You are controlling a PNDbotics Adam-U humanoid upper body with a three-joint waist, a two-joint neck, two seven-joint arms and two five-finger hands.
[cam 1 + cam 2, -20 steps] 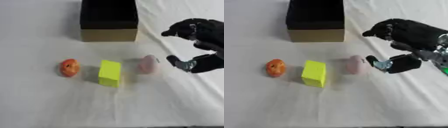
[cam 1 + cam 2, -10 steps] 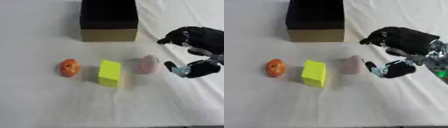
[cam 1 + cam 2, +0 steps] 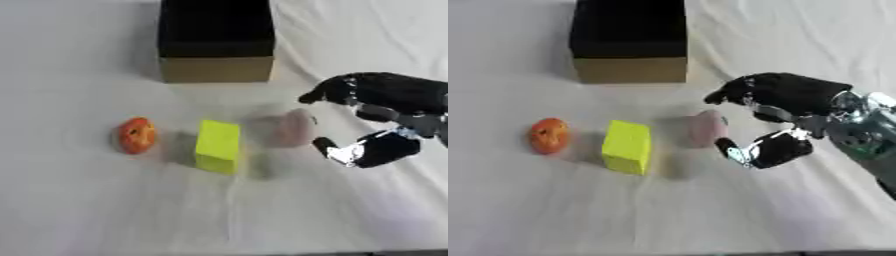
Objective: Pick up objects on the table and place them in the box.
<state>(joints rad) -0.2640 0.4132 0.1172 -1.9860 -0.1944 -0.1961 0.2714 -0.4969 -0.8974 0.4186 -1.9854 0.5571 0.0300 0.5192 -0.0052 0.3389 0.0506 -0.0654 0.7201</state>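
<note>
Left eye view: a pale pink rounded object (image 3: 291, 129) is lying on the white counter (image 3: 79, 200), just right of a yellow block (image 3: 218, 146); an orange-red fruit-like item (image 3: 136, 135) is sitting farther left; a box (image 3: 216, 44) with a dark interior and tan front wall is standing at the far side. Right eye view: the right hand (image 3: 785, 107) is hovering just beside the pink object, fingers and thumb spread apart, grasping nothing; contact with the object cannot be made out.
</note>
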